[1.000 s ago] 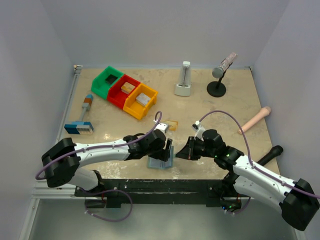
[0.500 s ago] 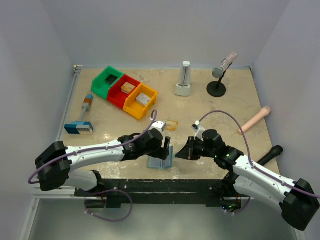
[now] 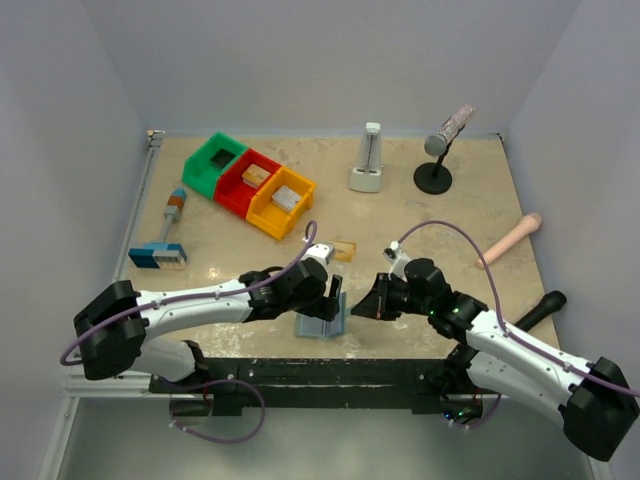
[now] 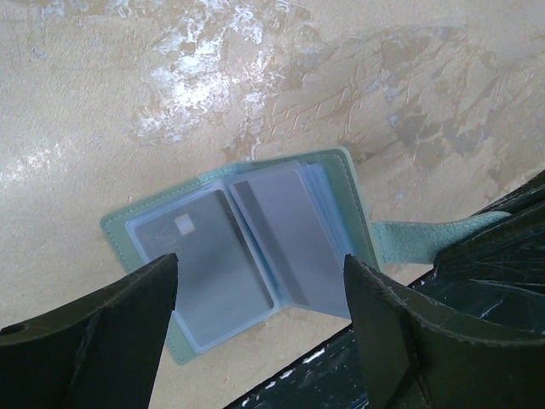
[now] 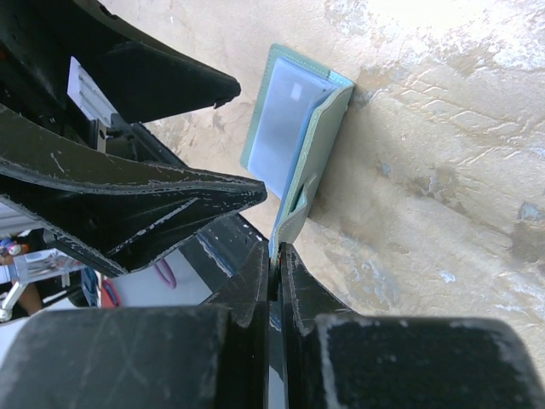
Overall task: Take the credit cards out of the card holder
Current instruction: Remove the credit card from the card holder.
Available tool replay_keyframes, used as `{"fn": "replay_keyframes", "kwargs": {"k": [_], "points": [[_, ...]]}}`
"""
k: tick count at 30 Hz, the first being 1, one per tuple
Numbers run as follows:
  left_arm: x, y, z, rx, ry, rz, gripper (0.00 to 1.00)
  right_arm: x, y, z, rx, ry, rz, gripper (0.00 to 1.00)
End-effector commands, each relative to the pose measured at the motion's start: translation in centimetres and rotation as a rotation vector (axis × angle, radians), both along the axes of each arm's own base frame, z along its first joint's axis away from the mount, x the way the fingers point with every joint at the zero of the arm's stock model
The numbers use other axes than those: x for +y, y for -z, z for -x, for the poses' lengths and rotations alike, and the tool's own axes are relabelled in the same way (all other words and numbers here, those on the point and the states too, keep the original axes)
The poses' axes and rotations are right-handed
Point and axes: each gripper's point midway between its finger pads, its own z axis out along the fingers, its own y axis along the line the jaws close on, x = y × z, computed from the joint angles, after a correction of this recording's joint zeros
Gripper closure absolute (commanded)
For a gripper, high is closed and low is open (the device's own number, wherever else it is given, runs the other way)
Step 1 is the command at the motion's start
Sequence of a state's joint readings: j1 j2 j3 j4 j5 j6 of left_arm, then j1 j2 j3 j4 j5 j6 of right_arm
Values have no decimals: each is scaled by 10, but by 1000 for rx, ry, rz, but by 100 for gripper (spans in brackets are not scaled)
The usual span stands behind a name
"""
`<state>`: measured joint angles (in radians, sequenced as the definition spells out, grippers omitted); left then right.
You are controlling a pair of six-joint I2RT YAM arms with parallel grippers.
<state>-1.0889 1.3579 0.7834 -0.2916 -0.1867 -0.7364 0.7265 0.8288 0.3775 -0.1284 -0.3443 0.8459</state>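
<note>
The light blue-teal card holder lies open near the table's front edge. Its clear sleeves show a pale blue-grey credit card in the left panel, with more sleeves on the right panel. My left gripper hovers open just above it, one finger on each side and nothing between them. My right gripper is shut on the card holder's side tab and holds that panel tilted up. An orange-gold credit card lies flat on the table just behind the left gripper.
Green, red and yellow bins stand at the back left. A blue-and-white block with a handle lies at the left. At the back are a white upright object and a microphone stand. A pink rod lies at the right.
My left arm has shifted a little, with its open gripper settling over the card holder. The right gripper has kept its grip on the tab and has not moved.
</note>
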Motion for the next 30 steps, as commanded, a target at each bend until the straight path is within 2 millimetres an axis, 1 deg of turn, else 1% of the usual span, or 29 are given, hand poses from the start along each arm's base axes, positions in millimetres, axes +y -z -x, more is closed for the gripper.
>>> {"fn": "replay_keyframes", "kwargs": {"k": [1, 9, 13, 21, 30], "points": [[-14, -14, -4, -26, 19, 46, 17, 9, -24, -2, -33, -24, -49, 100], [-15, -4, -3, -4, 18, 17, 17, 11, -24, -1, -32, -30, -48, 100], [-16, -3, -1, 3, 21, 18, 17, 12, -25, 0, -34, -35, -52, 100], [-19, -17, -1, -12, 20, 56, 16, 12, -22, 1, -29, -33, -46, 100], [-21, -17, 2, -4, 23, 60, 16, 13, -22, 2, -29, -36, -49, 100]]}}
